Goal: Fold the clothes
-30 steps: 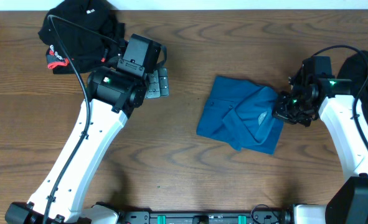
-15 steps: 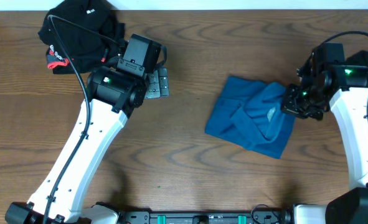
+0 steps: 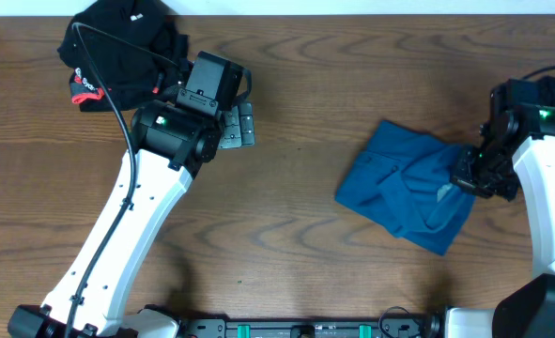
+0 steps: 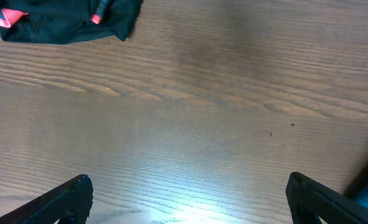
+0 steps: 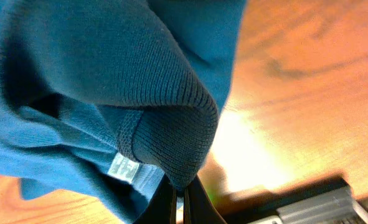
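My right gripper (image 5: 179, 190) is pressed together on a thick rolled fold of the teal shirt (image 5: 109, 74). The ribbed edge is caught right at my fingertips, and a small white label (image 5: 122, 167) hangs just beside them. From that wrist the cloth fills a little over half of what I can see and blocks the view of much of the table, leaving bright wood to the right.

From overhead, the right gripper (image 3: 470, 178) sits at the right-hand edge of the teal shirt (image 3: 404, 192). The shirt lies bunched and creased on the right side of the table (image 3: 305, 84), with the label (image 3: 443, 191) close to my grip.

My left gripper (image 3: 239, 127) is well apart from the shirt, on the left half of the table. Its fingers are spread wide over bare wood and hold nothing. From its wrist the left gripper (image 4: 190, 193) shows both dark fingertips far apart, with only wood grain between them.

Beyond it, in the far left corner, lies the black garment (image 3: 117, 47) with its red-and-white trim, crumpled. Its edge shows at the top of the left wrist view (image 4: 65, 18). A black cable (image 3: 117, 103) runs from over it down along my left arm (image 3: 136, 225).

Over the last second my right gripper has dragged the teal shirt to the right and a little toward the near edge. The left arm and the black garment have not moved.
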Tool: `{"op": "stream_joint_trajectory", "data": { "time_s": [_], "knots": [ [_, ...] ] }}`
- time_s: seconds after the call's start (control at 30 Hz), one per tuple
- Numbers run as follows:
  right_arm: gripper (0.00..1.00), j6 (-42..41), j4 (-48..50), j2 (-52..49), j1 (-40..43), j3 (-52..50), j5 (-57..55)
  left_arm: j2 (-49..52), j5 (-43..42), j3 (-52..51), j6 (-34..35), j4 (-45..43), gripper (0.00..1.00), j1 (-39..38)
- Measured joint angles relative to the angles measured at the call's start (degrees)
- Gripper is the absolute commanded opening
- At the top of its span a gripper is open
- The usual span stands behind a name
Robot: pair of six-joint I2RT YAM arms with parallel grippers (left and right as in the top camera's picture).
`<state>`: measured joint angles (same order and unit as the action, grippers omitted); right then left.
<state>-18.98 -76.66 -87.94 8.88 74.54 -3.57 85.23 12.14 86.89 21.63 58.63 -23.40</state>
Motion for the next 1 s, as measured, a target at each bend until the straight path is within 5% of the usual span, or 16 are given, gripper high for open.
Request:
{"op": "stream_joint_trajectory", "data": {
  "time_s": [0.03,0.07,0.1,0.53,0.63,0.8,1.0],
  "knots": [
    [0.19,-0.7,-0.8,0.0,0.0,-0.2,-1.2,0.0,0.0,0.0,0.0,0.0,0.99,0.0],
    [0.46,-1.8,-1.8,0.0,0.0,-0.4,-2.3,0.0,0.0,0.0,0.0,0.1,0.99,0.0],
    [0.48,-2.3,-2.7,0.0,0.0,-0.5,-3.4,0.0,0.0,0.0,0.0,0.1,0.99,0.0],
    [0.45,-5.0,-5.4,0.0,0.1,-0.5,-8.3,0.0,0.0,0.0,0.0,0.1,1.00,0.0],
    [0.47,-1.7,-0.3,0.0,0.0,-0.5,-2.1,0.0,0.0,0.0,0.0,0.1,0.99,0.0],
    [0.63,4.9,7.9,0.0,-0.7,-0.9,13.6,0.0,0.0,0.0,0.0,0.2,0.99,0.0],
    [0.56,4.2,16.4,0.0,-4.1,-6.2,20.8,0.0,0.0,-0.2,-0.4,0.3,0.99,0.0]
  ]
}}
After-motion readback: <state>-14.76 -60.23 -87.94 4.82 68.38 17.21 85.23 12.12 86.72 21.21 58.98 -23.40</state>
